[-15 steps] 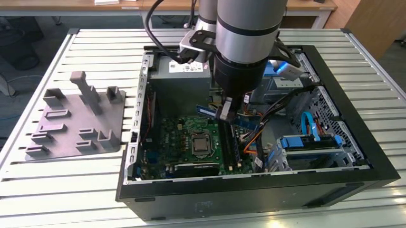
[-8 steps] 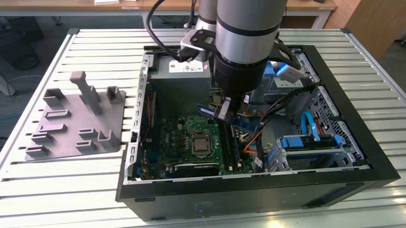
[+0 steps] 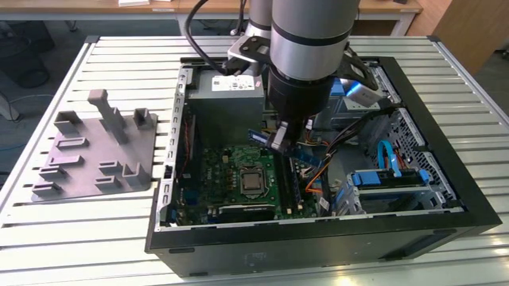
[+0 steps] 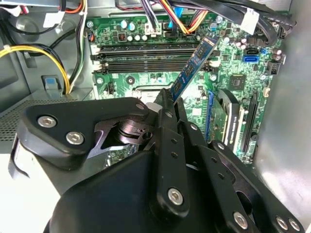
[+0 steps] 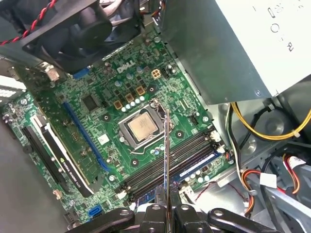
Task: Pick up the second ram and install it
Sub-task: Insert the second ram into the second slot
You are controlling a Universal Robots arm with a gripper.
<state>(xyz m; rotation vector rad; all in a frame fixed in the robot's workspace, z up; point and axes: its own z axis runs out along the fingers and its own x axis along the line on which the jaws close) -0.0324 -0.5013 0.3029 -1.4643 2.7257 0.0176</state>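
Arm reached down into the open computer case (image 3: 318, 238), which lay on its side on a white slatted table (image 3: 64, 238).

Gripper (image 3: 278, 143): in the second wrist view its 2 fingers (image 4: 167, 104) were closed flat against both faces of the second ram (image 4: 194, 65), with no gap showing between pad and board. In the first wrist view the gripper (image 5: 166, 209) pinched the stick, which appeared there edge-on as 1 thin line (image 5: 166, 155).

The second ram (image 3: 256, 136): held in the air above the green motherboard (image 3: 230, 173), not seated. In the second wrist view it stood tilted, its free end reaching toward the bank of black memory slots (image 4: 146, 56) but apart from them. In the first wrist view its edge crossed over the slots (image 5: 187, 155) and ended over the processor socket (image 5: 141, 127). Could not tell from these views whether any slot was already filled.

Surroundings: grey power supply box (image 3: 226, 95) sat at the far end of the case, just beside the arm. A black fan (image 5: 82, 24) sat beyond the board in the first wrist view. A yellow cable loop (image 4: 48, 53) ran alongside the board. On the exterior view's left, well apart from the case, lay the grey fixture plate (image 3: 87, 161) with its upright blocks.
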